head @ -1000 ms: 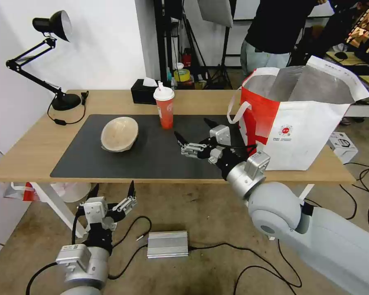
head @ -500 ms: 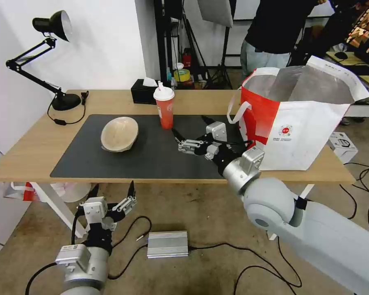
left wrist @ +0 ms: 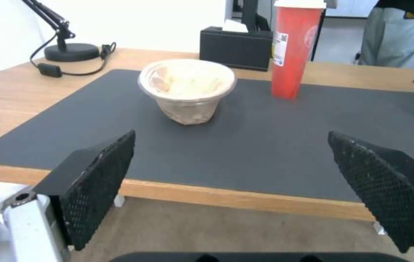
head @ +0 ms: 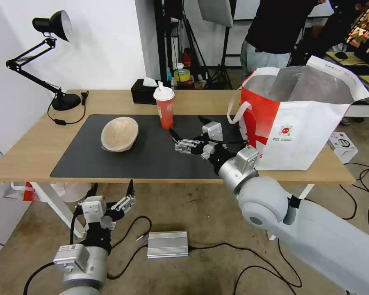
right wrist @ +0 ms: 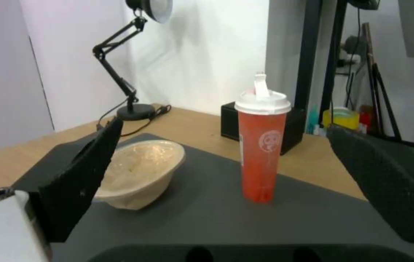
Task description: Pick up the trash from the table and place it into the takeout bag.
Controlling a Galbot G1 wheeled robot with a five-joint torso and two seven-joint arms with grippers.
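Note:
A red paper cup (head: 164, 108) (right wrist: 262, 147) (left wrist: 295, 47) with a white lid and straw stands upright at the back of the dark mat (head: 151, 157). Left of it a beige pulp bowl (head: 119, 133) (right wrist: 141, 172) (left wrist: 187, 88) lies tilted on the mat. My right gripper (head: 185, 128) (right wrist: 231, 174) hovers open over the mat, just right of the cup and apart from it, pointing toward it. The white-and-red takeout bag (head: 303, 119) stands open at the table's right end. My left gripper (head: 112, 189) (left wrist: 231, 189) hangs open below the table's front edge.
A black tissue box (head: 144, 92) sits behind the cup. A black desk lamp (head: 49, 61) stands at the back left corner of the wooden table (head: 33, 151). On the floor lie a grey metal unit (head: 167, 243) and cables. A small white box (head: 342, 146) sits beyond the bag.
My right gripper has moved left and farther back over the mat, closer to the red cup. The left arm has stayed still.

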